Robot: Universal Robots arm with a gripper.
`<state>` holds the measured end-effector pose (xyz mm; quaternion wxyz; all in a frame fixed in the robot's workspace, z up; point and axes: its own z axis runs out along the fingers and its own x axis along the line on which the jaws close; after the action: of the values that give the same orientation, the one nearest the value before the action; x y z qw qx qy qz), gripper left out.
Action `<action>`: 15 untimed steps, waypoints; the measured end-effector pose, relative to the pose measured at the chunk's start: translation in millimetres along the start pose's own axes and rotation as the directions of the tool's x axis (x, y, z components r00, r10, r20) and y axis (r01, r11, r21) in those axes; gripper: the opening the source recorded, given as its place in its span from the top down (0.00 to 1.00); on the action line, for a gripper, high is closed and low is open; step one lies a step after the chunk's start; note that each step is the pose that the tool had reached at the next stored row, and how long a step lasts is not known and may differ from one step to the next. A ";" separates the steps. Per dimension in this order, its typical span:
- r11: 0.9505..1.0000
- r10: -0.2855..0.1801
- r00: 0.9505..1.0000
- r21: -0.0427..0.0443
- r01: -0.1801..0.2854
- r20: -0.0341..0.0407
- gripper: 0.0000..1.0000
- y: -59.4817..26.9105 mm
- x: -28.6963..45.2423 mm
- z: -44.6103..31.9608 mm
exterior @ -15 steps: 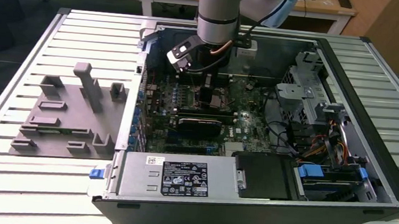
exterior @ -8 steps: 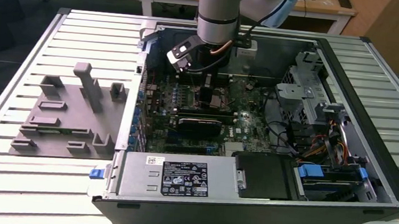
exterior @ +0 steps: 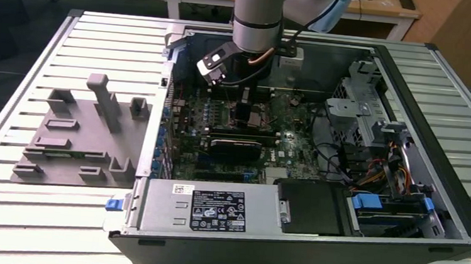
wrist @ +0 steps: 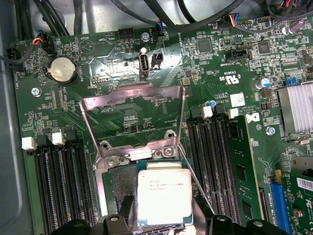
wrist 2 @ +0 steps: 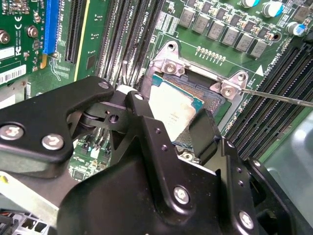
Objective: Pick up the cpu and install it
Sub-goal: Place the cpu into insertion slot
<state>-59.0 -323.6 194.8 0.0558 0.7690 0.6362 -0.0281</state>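
One square cpu point(wrist: 161, 196) shows a silvery-grey top.

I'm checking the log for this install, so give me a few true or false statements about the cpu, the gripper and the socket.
The socket's load plate is flipped open. True.
The cpu rests outside the computer case. False: it rests on the socket, under the open gripper.
The computer case lies on its side, open. True.
The grey fixture stands inside the case. False: it sits on the slatted table beside the case.
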 end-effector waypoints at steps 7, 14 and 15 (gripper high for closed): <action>1.000 0.000 1.000 0.000 0.000 0.000 0.41 0.0 -0.1 0.0; 1.000 0.000 1.000 0.000 0.000 -0.001 0.48 0.0 0.0 0.0; 1.000 0.000 1.000 0.000 0.000 -0.001 0.48 0.0 0.0 0.0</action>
<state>-59.0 -323.7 194.8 0.0553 0.7690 0.6362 -0.0277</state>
